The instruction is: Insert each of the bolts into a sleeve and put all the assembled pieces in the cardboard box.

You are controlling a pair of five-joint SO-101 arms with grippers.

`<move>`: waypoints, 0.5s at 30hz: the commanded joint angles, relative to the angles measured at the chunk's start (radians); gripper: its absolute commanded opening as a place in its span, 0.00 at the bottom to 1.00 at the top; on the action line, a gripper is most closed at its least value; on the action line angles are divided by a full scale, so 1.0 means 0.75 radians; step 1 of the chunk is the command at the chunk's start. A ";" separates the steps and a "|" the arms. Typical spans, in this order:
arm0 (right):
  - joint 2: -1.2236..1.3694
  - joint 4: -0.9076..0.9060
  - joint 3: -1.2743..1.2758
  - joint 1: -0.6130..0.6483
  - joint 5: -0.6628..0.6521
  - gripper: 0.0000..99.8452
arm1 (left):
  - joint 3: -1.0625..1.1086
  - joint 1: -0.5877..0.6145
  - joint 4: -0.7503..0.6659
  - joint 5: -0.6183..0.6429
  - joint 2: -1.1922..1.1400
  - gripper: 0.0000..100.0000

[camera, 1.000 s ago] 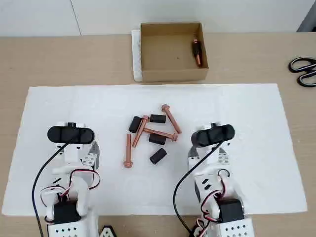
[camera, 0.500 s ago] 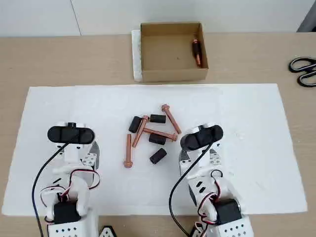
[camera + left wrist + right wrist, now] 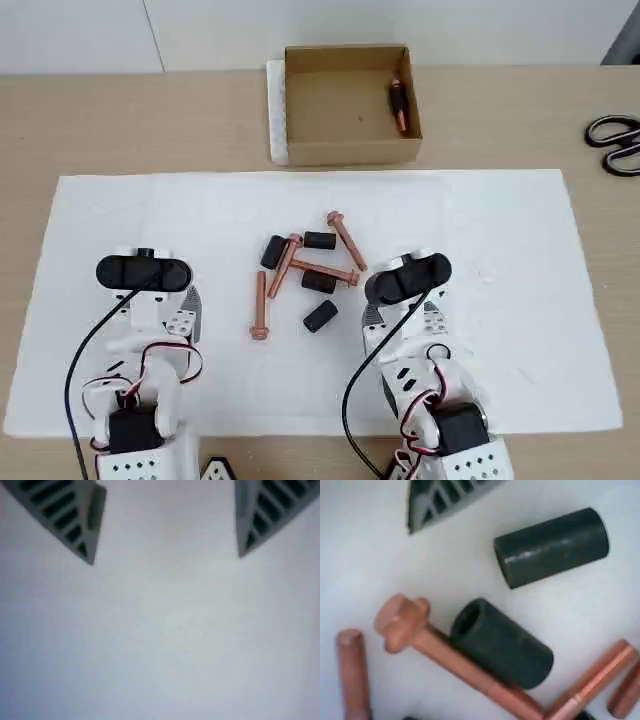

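Observation:
Several copper bolts, such as one (image 3: 260, 305) lying apart and one (image 3: 346, 240) at the pile's far side, lie mixed with black sleeves (image 3: 320, 316) on the white paper. The cardboard box (image 3: 345, 152) stands behind them with one assembled piece (image 3: 399, 105) inside. My right gripper (image 3: 372, 312) sits just right of the pile, open. Its one visible finger (image 3: 435, 500) hangs over bare paper beside two sleeves (image 3: 552, 545) (image 3: 502, 650), and a bolt (image 3: 402, 622) lies alongside the nearer sleeve. My left gripper (image 3: 165, 555) is open over bare paper, left of the pile (image 3: 195, 305).
A white paper sheet (image 3: 500, 230) covers the table's middle. Black scissors (image 3: 615, 142) lie at the far right edge on the wood. Open paper stretches to the right of the right arm and left of the left arm.
The right arm has swung left toward the pile and has held still for the last half second. The left arm, bolts and sleeves have not moved.

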State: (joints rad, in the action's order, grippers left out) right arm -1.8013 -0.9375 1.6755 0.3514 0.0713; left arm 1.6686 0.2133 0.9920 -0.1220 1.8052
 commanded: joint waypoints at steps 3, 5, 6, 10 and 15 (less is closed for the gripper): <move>-0.013 0.028 0.010 0.001 0.006 0.22 | -0.015 0.002 -0.006 -0.008 0.012 0.17; -0.013 0.028 0.010 0.001 0.008 0.22 | -0.015 -0.002 -0.006 -0.010 0.012 0.17; -0.013 0.036 0.010 0.001 0.008 0.22 | -0.015 -0.002 -0.006 -0.010 0.012 0.17; -0.013 0.036 0.010 -0.003 0.000 0.22 | -0.015 -0.006 -0.008 -0.010 0.012 0.17; -0.013 0.066 -0.008 -0.054 -0.035 0.22 | -0.013 -0.041 -0.031 -0.004 0.008 0.17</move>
State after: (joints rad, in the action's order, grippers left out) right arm -1.8013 -0.9145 1.6755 0.3498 0.0713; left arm 1.6686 0.1872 0.9889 -0.1220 1.8052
